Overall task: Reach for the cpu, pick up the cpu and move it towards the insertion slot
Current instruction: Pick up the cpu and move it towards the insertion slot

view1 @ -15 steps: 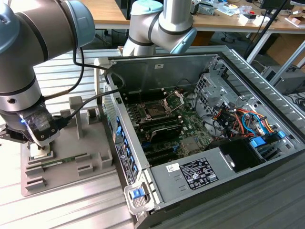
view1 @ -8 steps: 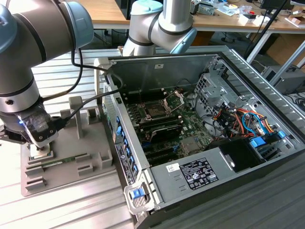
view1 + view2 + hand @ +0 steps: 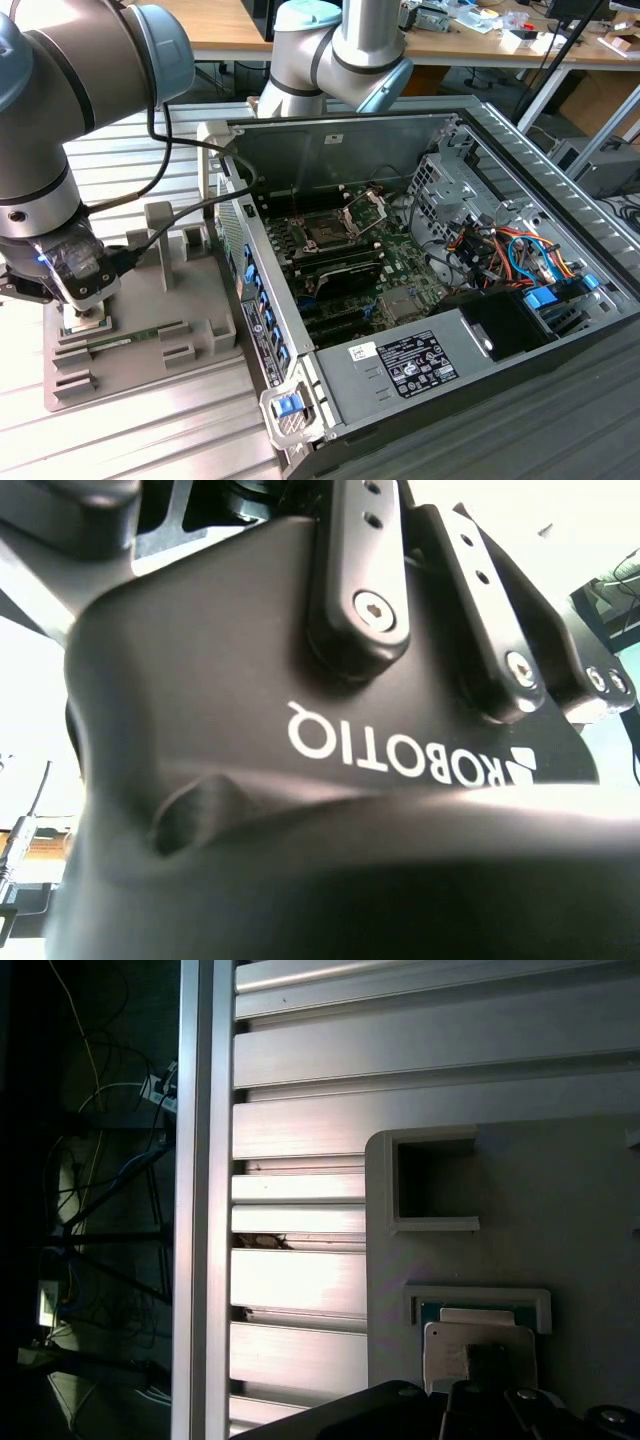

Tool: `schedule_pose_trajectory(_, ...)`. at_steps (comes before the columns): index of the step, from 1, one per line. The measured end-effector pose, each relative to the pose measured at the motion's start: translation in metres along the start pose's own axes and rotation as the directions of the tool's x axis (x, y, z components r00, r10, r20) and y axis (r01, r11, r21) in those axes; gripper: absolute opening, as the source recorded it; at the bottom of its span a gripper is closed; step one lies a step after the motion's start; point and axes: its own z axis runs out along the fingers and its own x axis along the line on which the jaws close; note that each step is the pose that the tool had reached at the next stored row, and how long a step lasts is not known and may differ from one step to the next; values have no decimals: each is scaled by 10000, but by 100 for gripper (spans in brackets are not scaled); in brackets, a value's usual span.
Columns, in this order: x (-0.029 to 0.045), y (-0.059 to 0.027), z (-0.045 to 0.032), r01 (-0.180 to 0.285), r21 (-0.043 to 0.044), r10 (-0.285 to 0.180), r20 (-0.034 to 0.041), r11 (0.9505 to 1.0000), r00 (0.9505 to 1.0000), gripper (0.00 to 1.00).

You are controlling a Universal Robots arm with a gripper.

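The cpu [image 3: 478, 1345], a small square chip with a pale silvery top, lies in a framed pocket of a grey holder block [image 3: 560, 1220]. My gripper [image 3: 90, 316] hangs low over that pocket at the exterior view's left, right above the chip. Its dark tip overlaps the chip's near edge in the first wrist view. The gripper's black housing [image 3: 300, 740] looms close in the second wrist view. The insertion slot [image 3: 325, 232] is a dark square socket on the motherboard inside the open computer case. Its shiny metal frame [image 3: 366, 206] is hinged up, well off to the exterior view's right of the gripper.
The grey holder block [image 3: 190, 330] has upright posts and carries a green memory stick [image 3: 130, 340]. The open case's side wall [image 3: 262, 310] stands between the block and the motherboard. Drive cages and coloured cables [image 3: 510, 250] crowd the case's right. An empty square recess [image 3: 435, 1180] sits beside the chip's pocket.
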Motion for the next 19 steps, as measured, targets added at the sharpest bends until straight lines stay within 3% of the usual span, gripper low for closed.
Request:
schedule_pose_trajectory(9,0,0,1,0,0,0,0,10000,10000,11)
schedule_pose_trajectory(11,0,0,1,0,0,0,0,10000,10000,17)
schedule_pose_trajectory(12,0,0,1,0,0,0,0,10000,10000,29)
schedule_pose_trajectory(13,0,0,1,0,0,0,0,10000,10000,29)
schedule_pose_trajectory(16,0,0,1,0,0,0,-1,10000,10000,54)
schedule_pose_trajectory(19,0,0,2,0,0,0,-1,10000,10000,60)
